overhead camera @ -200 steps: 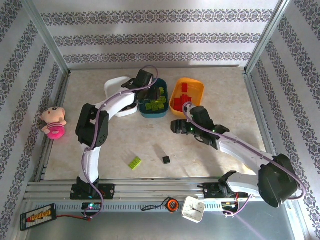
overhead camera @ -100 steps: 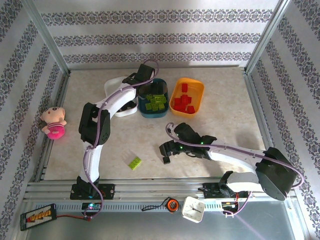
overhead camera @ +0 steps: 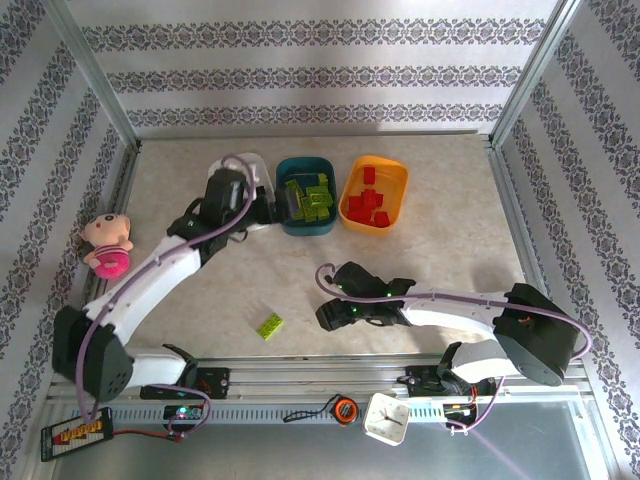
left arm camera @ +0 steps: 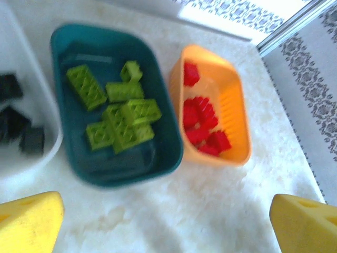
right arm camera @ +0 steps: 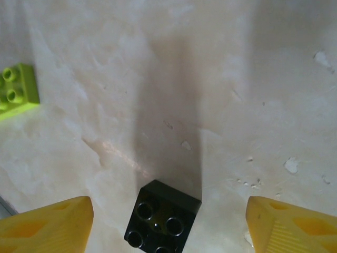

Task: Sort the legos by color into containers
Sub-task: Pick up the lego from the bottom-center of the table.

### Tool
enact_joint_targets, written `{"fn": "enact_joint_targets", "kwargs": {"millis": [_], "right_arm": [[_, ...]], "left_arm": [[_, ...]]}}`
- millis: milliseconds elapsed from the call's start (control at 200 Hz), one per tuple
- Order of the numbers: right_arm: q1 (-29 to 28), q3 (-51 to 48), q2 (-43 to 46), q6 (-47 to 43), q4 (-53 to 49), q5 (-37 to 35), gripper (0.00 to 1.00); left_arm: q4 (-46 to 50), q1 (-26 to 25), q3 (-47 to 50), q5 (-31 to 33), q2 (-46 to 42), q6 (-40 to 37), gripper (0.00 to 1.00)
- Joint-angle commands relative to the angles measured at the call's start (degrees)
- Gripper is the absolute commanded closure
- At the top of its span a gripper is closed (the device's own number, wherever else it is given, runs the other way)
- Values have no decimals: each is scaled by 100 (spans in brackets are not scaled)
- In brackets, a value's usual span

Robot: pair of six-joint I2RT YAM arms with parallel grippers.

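**Asker:** Any writing you can read?

**Me:** Only the yellow lettering on the black pack (overhead camera: pixel 75 432) down by the near rail (overhead camera: pixel 300 380). It is too small for me to make out.

**Asker:** Your right fingers?

**Me:** My right gripper (right arm camera: pixel 169 225) is spread wide, low over the table (overhead camera: pixel 450 250). There is a yellow fingertip (right arm camera: pixel 47 226) on either side of a black brick (right arm camera: pixel 162 220), and neither touches it. The brick's near edge is cut off at the bottom of my wrist view, and from above my own gripper covers it. A lime brick (right arm camera: pixel 17 87) lies apart to its left, clipped by the frame edge. Bare table surrounds both.

**Asker:** And the left?

**Me:** My left gripper (left arm camera: pixel 167 224) is released too, with nothing between its tips, hovering high over the white and teal tubs. The white tub (left arm camera: pixel 21 58) is cut off at the left, and its black bricks (left arm camera: pixel 18 126) are blurred. Next to it the teal tub (left arm camera: pixel 113 163) holds the green bricks (left arm camera: pixel 124 118). The orange tub (left arm camera: pixel 234 121) holds the red bricks (left arm camera: pixel 202 126). Those two sit close together, but I cannot tell if they touch. Beyond the orange tub the table lies open as far as the patterned wall (left arm camera: pixel 316 89).
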State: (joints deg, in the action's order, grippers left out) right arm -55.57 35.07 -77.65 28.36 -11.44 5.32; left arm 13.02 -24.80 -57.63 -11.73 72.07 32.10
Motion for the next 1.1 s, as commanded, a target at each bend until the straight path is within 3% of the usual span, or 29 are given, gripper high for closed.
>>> {"fn": "enact_joint_targets", "kwargs": {"millis": [0, 270, 540, 665, 884, 1094], "right_arm": [[-154, -53, -91, 39, -255, -307, 24], [-535, 120, -445, -19, -403, -591, 33], [-621, 301, -482, -83, -452, -715, 63], [-605, 563, -234, -316, -622, -768, 72], [-116, 1662, -195, -952, -609, -385, 77], [471, 3601, -1617, -1418, -258, 170, 77]], "left_arm": [[-118, -52, 770, 152, -582, 386, 0], [460, -65, 2148, 476, -2126, 707, 0], [927, -62, 2653, 719, -2875, 842, 0], [1061, -61, 2754, 822, -3032, 886, 0], [1426, -61, 2866, 1125, -3400, 965, 0], [1637, -53, 2981, 1195, -3627, 1088, 0]]}}
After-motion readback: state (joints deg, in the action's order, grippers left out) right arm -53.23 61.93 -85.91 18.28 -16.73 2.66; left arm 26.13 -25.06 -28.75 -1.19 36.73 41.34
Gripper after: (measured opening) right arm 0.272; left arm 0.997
